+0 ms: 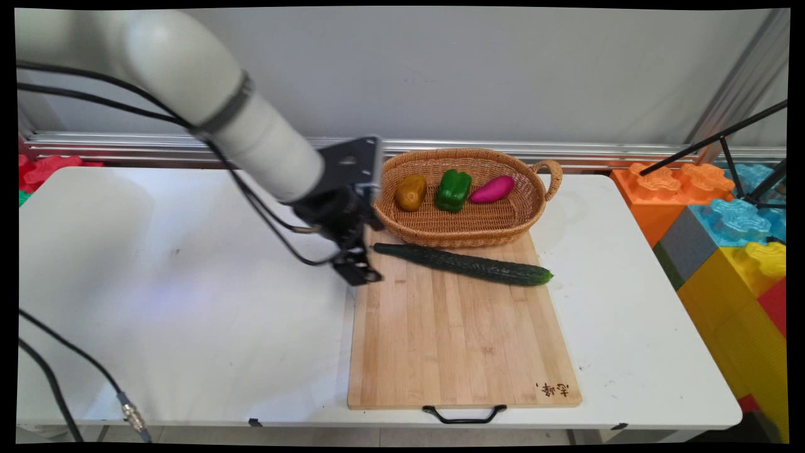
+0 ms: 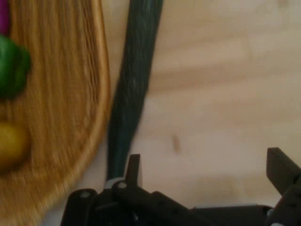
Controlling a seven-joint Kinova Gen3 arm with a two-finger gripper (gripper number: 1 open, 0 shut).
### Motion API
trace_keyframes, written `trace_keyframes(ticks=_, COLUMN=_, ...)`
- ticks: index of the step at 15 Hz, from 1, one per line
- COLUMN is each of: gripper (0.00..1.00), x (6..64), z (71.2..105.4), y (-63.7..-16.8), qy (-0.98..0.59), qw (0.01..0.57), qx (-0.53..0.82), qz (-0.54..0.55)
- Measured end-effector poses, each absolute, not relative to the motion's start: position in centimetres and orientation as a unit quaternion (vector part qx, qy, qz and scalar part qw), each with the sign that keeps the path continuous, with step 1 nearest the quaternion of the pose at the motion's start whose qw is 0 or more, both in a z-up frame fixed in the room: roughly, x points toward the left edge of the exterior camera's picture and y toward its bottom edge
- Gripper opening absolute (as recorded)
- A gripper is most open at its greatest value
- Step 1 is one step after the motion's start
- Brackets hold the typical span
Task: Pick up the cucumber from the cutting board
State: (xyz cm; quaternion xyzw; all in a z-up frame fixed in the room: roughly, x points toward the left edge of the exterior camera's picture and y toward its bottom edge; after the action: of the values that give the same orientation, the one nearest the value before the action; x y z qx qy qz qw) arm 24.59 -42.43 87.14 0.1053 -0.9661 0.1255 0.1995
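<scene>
Gripper (image 1: 360,267): black, two-finger, low over the far left corner of the cutting board (image 1: 462,340), fingers spread wide, nothing held; one fingertip (image 2: 133,165) just beside the stem end of the cucumber (image 1: 465,264), the other well off to the side over bare wood.
Surface (image 1: 188,302): white; cables trailing along the left.
Cutting board: pale bamboo, long side running front to back, black handle (image 1: 464,415) at the near edge, dark stamp at the near right corner.
Cucumber: dark green, long, lying across the far end of the board, tip past the right edge, just beside the basket's near rim.
Basket (image 1: 465,233): woven wicker, oval, loop handle at right, partly resting on the board's far edge. Contents, left to right: brownish-yellow oval fruit or vegetable, green pepper (image 1: 453,189), magenta eggplant (image 1: 492,189).
Foam blocks (image 1: 723,220): orange, blue, yellow, beyond the right edge.
</scene>
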Motion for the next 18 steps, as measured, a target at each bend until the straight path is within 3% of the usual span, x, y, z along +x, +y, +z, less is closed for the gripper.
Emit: trace_keyframes(ticks=18, gripper=1.0, x=9.8, z=80.5, y=-45.3, qy=-0.952, qw=0.215, qx=0.009, qz=0.219)
